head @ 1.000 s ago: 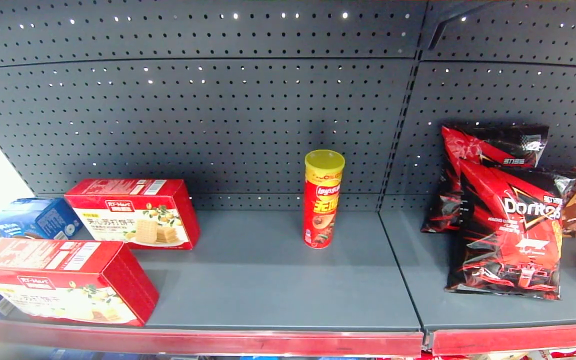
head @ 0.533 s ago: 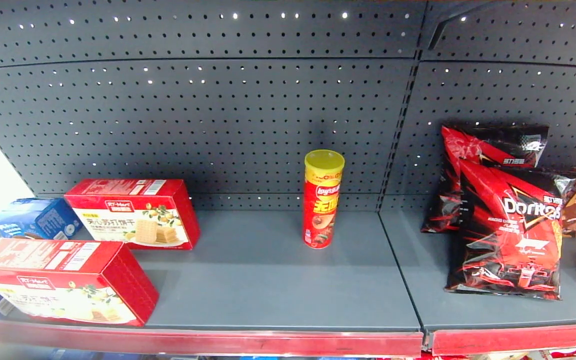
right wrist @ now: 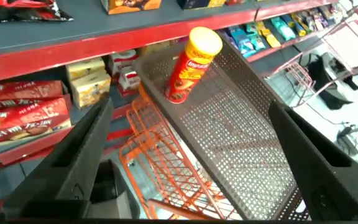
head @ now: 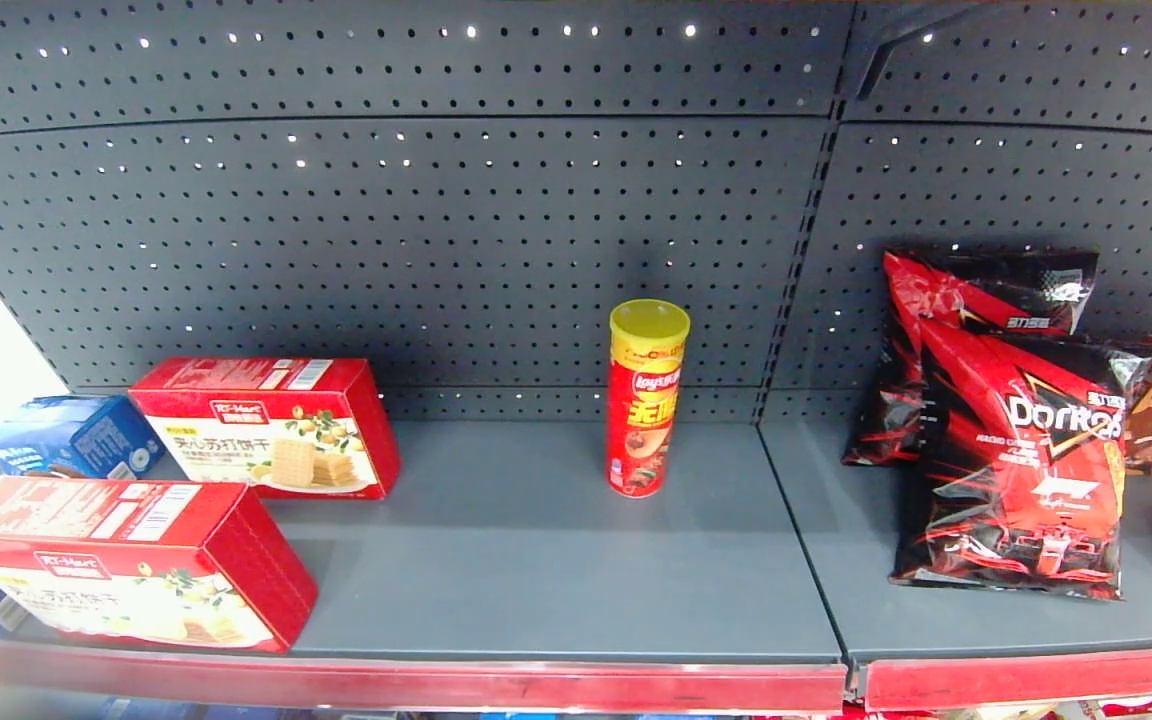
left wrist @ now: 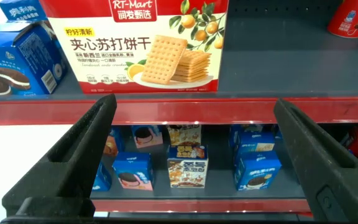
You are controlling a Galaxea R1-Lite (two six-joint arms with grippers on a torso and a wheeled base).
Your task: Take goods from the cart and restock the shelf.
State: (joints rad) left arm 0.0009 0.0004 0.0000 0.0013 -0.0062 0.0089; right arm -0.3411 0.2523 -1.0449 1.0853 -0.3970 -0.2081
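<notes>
One red, yellow-lidded can (right wrist: 191,62) is seen tilted in the cart (right wrist: 247,137), beyond the right gripper (right wrist: 191,106), whose fingers (right wrist: 79,162) are spread wide.

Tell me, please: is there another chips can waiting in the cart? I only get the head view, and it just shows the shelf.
Observer: Yes. The right wrist view shows one chips can with a yellow lid in the cart, near a corner of its mesh basket.
Operator: Is the robot grabbing it?
Observer: No. The right gripper is open and empty, and it isn't touching the can.
</notes>
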